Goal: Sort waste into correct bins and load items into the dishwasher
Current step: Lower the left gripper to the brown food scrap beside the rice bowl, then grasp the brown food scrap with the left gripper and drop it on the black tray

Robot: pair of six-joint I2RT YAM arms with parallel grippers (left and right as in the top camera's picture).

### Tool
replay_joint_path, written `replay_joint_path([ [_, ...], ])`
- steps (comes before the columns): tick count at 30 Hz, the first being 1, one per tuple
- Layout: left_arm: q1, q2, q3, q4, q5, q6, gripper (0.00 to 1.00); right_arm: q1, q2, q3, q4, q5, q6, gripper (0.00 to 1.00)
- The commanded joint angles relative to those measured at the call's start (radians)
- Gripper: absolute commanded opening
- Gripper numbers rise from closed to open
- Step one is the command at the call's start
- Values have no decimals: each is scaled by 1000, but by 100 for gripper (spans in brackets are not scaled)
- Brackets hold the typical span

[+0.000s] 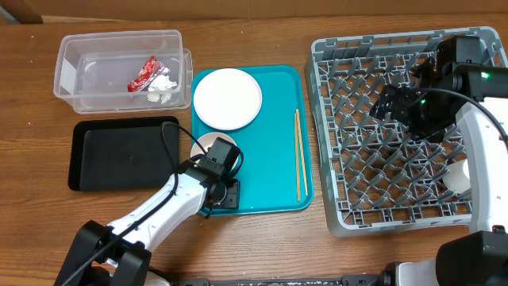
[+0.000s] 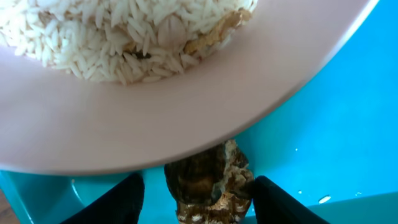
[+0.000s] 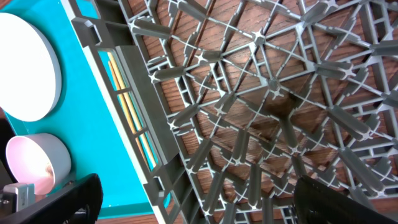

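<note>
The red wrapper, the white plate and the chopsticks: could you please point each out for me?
red wrapper (image 1: 144, 74), overhead view, its crinkled middle.
white plate (image 1: 228, 98), overhead view, its centre.
chopsticks (image 1: 299, 155), overhead view, midway along them.

The left arm (image 1: 159, 208) hides most of the small bowl (image 1: 203, 145) on the teal tray (image 1: 274, 159). Up close, the brown lump (image 2: 208, 183) on that tray is cut off at the bottom.

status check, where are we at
left gripper open astride brown food lump on teal tray. right gripper open, empty, over dish rack. rice bowl rim crowds the lump.
</note>
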Motion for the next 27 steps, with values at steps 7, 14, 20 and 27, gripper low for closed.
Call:
replay_joint_path([
  [7,-7,0,-36,27,-15,-11,58,0,1,2,2,-9,-5,100],
  [14,-7,0,-38,27,-9,-10,40,0,1,2,2,-9,-5,100],
  [20,-7,-1,-22,10,-8,-11,23,0,1,2,-4,-9,-5,100],
  [27,-6,-21,68,-83,-13,-13,19,0,1,2,-8,-8,-5,100],
])
